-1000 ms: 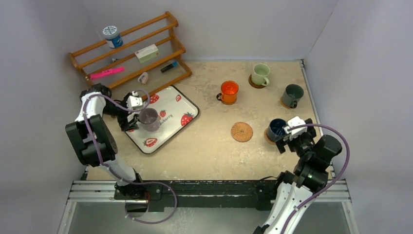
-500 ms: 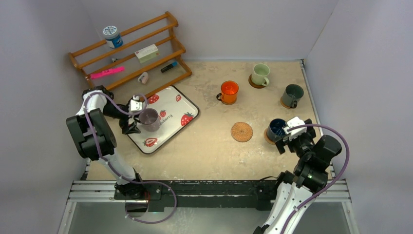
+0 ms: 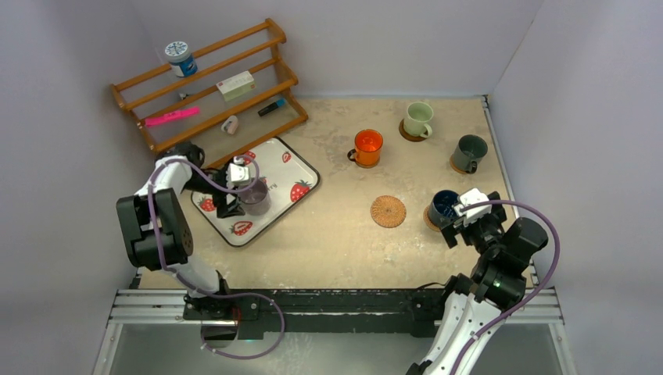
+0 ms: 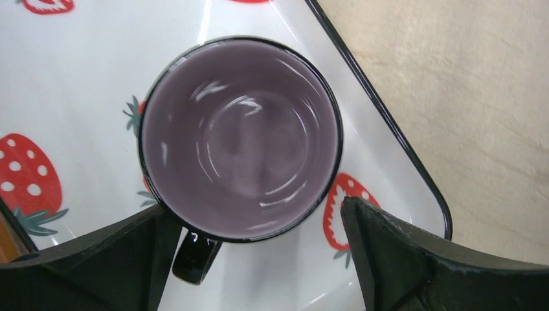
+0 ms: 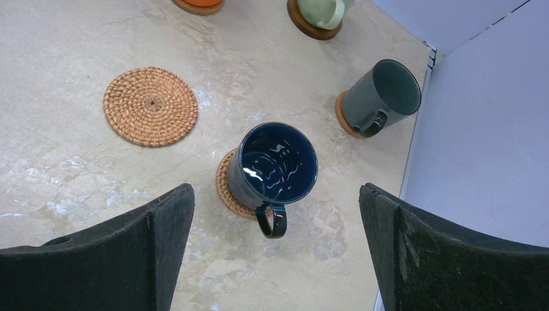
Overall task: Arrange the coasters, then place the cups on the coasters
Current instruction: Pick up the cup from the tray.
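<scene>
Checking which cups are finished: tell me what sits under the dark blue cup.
A brown coaster lies under the dark blue cup; only its left crescent shows, looking woven. The cup covers its remainder.

The left arm (image 3: 152, 225) and right arm (image 3: 508, 259) have black joints, white link shells and a looping lilac cable (image 3: 549, 223) each; tool fingers (image 5: 97, 259) are matte black wedges.

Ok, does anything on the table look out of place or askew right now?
Yes: the purple cup stands on the strawberry tray rather than on a coaster, while the woven coaster lies bare in the middle of the table. Nothing looks spilled or tipped.
</scene>
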`<state>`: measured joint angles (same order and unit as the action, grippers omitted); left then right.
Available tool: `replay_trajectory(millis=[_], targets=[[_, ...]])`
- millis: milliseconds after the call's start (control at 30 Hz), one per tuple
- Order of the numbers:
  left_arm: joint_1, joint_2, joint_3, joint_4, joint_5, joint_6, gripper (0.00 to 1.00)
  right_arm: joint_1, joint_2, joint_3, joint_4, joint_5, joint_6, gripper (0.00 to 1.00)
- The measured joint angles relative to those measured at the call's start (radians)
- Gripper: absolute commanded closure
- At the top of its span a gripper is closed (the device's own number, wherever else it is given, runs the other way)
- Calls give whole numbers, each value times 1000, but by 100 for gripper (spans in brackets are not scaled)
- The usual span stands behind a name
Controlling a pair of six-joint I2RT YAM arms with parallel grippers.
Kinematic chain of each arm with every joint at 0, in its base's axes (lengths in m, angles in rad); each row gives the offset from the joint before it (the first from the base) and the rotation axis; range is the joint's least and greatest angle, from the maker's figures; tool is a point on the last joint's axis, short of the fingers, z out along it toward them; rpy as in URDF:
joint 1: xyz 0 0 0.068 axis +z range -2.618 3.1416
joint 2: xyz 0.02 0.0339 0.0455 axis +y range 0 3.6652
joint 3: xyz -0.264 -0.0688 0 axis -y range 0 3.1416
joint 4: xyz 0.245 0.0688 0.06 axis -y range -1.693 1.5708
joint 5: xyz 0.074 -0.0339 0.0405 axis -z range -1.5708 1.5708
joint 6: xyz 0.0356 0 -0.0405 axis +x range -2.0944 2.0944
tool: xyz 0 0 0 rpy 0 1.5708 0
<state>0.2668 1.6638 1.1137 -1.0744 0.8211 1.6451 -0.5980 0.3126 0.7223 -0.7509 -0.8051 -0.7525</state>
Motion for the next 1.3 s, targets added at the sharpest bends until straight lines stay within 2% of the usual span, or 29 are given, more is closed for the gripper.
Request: replay_trajectory(millis=[200,300,533,867,1300], targets=[[-40,-97,-72,206,10,-255,0,0,-1,0,0,0,-5,1],[-40,-133,-90,259,19,-325,0,0,-4,0,0,0,-8,1],[-40,-224,-129,275,47,-352,0,0,-13,0,-3,-1,-11,1],[-41,-238,-163,322,29,-397,0,0,-13,0,-4,-1,-12,1],[-51,-239,-238,579,-73,-720,0,0,-13,0,-5,-1,-12,1]])
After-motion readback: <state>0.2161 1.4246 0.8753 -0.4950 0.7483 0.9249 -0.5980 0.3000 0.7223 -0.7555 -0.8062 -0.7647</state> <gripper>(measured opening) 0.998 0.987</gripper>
